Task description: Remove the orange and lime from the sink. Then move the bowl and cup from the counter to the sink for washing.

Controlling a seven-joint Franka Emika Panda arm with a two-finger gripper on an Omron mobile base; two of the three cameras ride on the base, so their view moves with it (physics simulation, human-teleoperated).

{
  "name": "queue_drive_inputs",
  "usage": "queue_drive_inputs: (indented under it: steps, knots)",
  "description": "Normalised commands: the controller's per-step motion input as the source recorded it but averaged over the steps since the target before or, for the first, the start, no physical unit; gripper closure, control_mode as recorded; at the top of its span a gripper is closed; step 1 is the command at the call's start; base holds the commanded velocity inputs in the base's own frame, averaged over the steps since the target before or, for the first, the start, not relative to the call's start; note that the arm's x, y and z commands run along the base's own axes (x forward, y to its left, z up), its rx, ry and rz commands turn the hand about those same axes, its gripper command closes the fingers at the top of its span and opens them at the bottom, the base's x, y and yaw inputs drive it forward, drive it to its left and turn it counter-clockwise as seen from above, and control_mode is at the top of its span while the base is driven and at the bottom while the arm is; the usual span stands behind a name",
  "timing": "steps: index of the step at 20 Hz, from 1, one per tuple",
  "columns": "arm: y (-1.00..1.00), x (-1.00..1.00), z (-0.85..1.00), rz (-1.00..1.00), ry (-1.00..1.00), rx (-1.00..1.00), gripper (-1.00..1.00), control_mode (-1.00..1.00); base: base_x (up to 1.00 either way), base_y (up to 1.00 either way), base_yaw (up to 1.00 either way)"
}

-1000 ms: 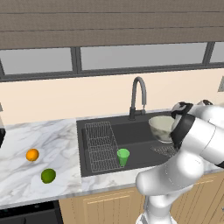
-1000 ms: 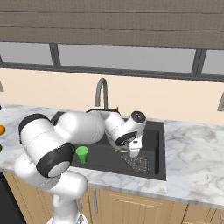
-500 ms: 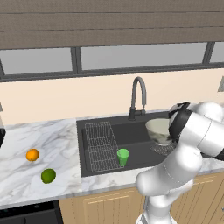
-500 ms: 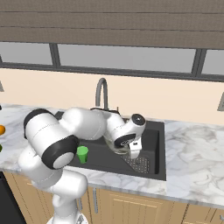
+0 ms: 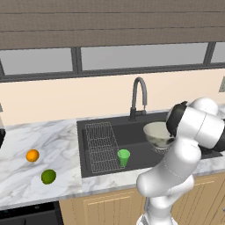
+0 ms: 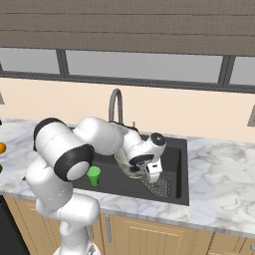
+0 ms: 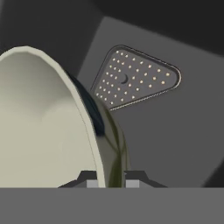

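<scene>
Hand view: the bowl (image 7: 43,127) has its thin rim pinched between the gripper's (image 7: 110,178) 2 nearly closed fingertips, hanging over the sink floor beside the drain (image 5: 132,132). The cup (image 5: 124,157) stands in the basin beside the wire rack (image 5: 101,145). The orange (image 5: 32,155) and lime (image 5: 48,176) lie on the counter (image 5: 39,140).

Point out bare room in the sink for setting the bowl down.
Free: sink floor between the cup and the drain, below the bowl. Crowded: the left side, with the wire rack and the cup.
</scene>
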Motion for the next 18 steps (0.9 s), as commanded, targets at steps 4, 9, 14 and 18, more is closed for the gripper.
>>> queue_drive_inputs:
  steps: [4, 9, 14, 18]
  knots:
    - [0.02, 0.11, -0.18, 0.09, 0.0, 0.0, 1.0, -1.0, 0.0, 0.0, 0.0]
    - [0.05, 0.08, -0.19, 0.08, 0.0, 0.0, 1.0, -1.0, 0.0, 0.0, 0.0]
    - [0.04, 0.09, -0.2, 0.08, 0.0, 0.0, 1.0, -1.0, 0.0, 0.0, 0.0]
    - [0.03, 0.09, -0.19, 0.08, 0.0, 0.0, 1.0, -1.0, 0.0, 0.0, 0.0]
